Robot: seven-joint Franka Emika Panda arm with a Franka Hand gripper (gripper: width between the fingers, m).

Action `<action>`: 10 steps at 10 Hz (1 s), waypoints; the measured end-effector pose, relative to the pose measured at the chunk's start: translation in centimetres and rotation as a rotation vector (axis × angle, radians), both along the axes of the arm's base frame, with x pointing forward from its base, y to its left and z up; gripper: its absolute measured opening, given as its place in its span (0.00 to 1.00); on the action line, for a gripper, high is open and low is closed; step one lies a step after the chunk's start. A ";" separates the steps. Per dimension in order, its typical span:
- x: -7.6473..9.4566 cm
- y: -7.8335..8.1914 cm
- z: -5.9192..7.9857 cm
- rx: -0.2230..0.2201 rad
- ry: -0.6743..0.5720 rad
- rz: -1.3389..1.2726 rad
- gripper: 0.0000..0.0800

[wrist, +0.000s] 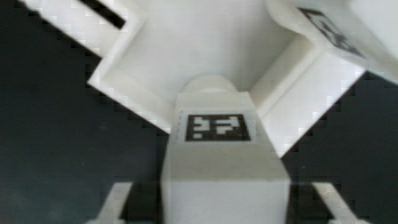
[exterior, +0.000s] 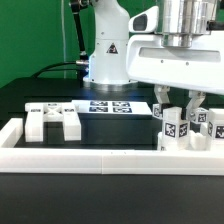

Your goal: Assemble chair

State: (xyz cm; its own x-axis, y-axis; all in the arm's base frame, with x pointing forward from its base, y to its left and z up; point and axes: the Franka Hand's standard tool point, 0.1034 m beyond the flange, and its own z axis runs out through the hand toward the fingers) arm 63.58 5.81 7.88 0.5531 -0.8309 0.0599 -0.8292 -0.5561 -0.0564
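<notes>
- One matte white tagged plastic post [exterior: 181, 129] sits clamped in the half-open gripper [exterior: 181, 114].
- Both stand on the exterior view's right of the flat white marker board [exterior: 110, 107].

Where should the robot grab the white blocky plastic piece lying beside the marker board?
Probably from straight above, pinching one narrow arm of the white blocky plastic piece: it lies flat, its top is uncovered, and notches leave gaps to reach into.
</notes>
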 end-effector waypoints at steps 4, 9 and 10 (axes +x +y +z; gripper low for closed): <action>-0.1 0.3 0.0 0.028 -0.001 -0.259 0.36; -0.1 0.3 -0.1 0.027 -0.001 -0.239 0.61; 0.0 0.3 0.0 0.017 -0.002 -0.156 0.61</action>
